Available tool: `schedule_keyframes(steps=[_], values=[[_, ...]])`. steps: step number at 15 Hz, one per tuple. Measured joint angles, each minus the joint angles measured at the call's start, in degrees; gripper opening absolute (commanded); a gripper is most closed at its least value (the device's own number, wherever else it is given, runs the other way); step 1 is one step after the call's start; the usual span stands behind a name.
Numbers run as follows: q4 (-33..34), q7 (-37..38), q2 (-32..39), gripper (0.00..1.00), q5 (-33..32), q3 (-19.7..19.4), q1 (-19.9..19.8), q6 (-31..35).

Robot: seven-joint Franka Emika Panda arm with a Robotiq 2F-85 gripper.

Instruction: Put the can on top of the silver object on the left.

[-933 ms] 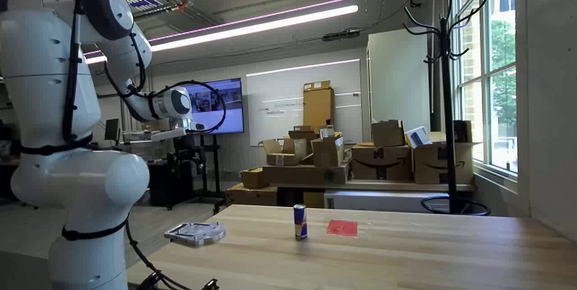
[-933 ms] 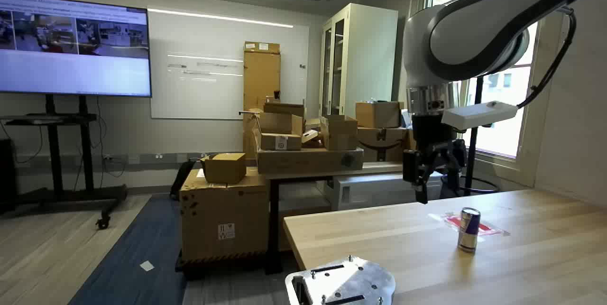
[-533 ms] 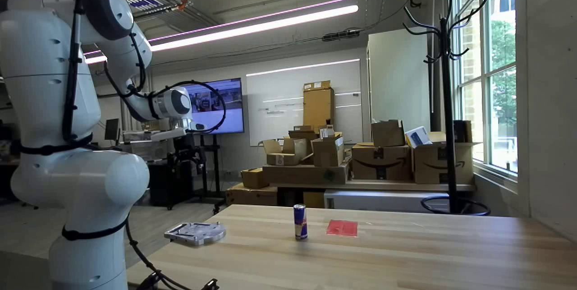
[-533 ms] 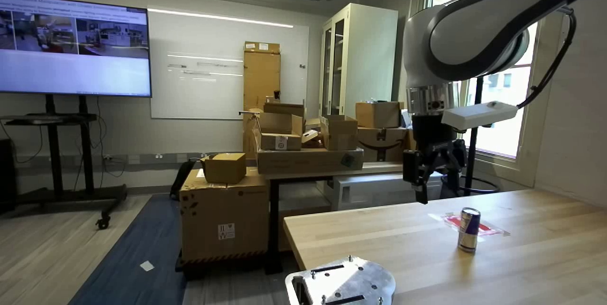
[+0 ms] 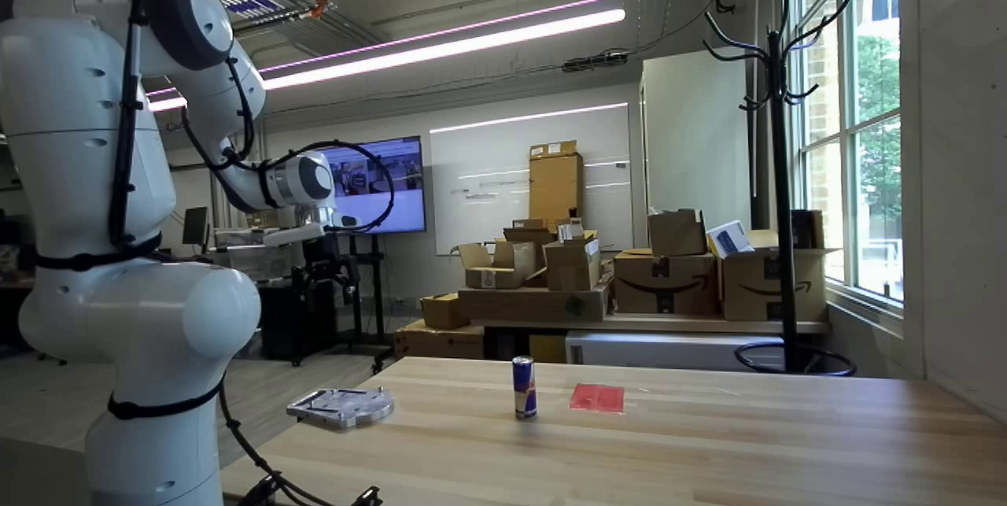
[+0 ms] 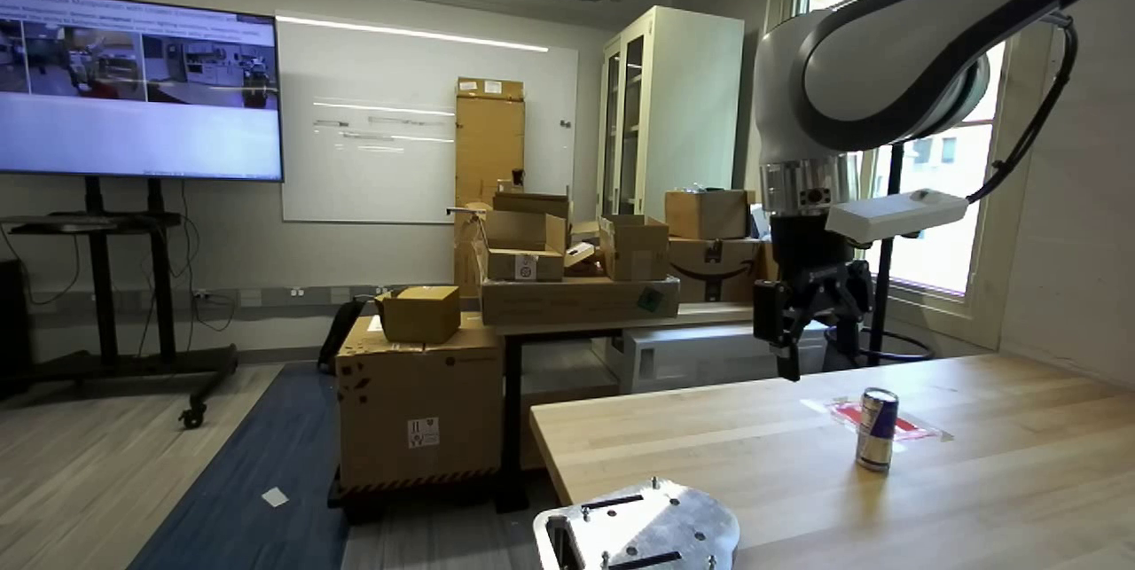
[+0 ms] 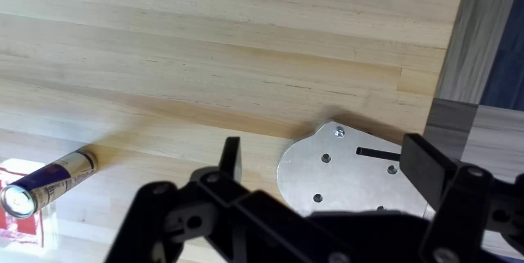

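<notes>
The slim blue-and-silver drink can (image 7: 53, 183) stood upright on the wooden bench (image 7: 204, 50), lower left in the wrist view, near a flat red patch (image 7: 23, 226). Lower right, the fingers (image 7: 425, 169), wide apart, partly hid the drilled silver plate (image 7: 352, 181).

Counter (image 5: 708, 443) is light wood, striped grain. Silver plate (image 6: 647, 526) lies flat at its left edge; can't tell if it overhangs. Holes and slots in plate top. Can (image 5: 525, 388) stands upright, well right of plate, blue and silver. Red square (image 5: 597, 398) is flat, just right of can in an exterior view, gap between.
</notes>
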Motion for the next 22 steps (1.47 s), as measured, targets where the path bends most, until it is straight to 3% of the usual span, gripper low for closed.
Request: schedule_keyframes(steps=[11,22], values=[[0.25,0.0,0.04,1.0,0.0,-1.9,0.19,0.0],[6.66,1.72,5.04,1.0,1.54,-12.46,-4.42,5.55]])
